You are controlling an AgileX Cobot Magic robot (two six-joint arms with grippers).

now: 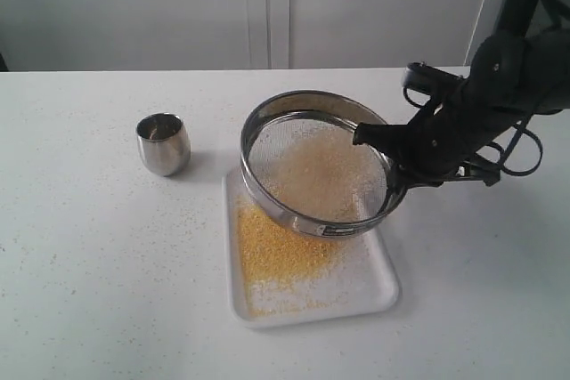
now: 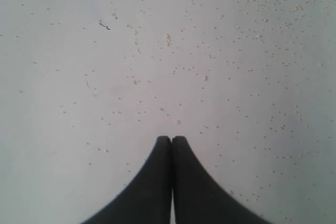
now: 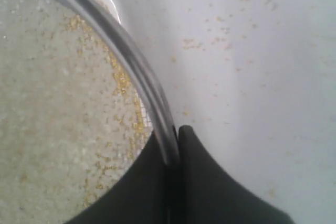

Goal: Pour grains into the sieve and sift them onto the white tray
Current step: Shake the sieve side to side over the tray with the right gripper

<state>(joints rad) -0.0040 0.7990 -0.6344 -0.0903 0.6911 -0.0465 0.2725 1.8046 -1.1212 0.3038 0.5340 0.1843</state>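
The round steel sieve (image 1: 316, 162) hangs tilted over the far end of the white tray (image 1: 374, 295), with pale grains (image 1: 325, 171) lying on its mesh. A patch of yellow grains (image 1: 272, 251) covers the tray's left half. My right gripper (image 1: 392, 162) is shut on the sieve's right rim (image 3: 152, 98), one finger inside the ring and one outside. In the right wrist view the mesh holds pale bits with yellow specks (image 3: 63, 124). My left gripper (image 2: 171, 139) does not show in the exterior view; its fingers are shut together over bare tabletop, holding nothing.
A small steel cup (image 1: 163, 142) stands upright on the table left of the sieve. Stray grains speckle the white tabletop (image 2: 273, 19) around the tray. The table's far edge meets a pale wall.
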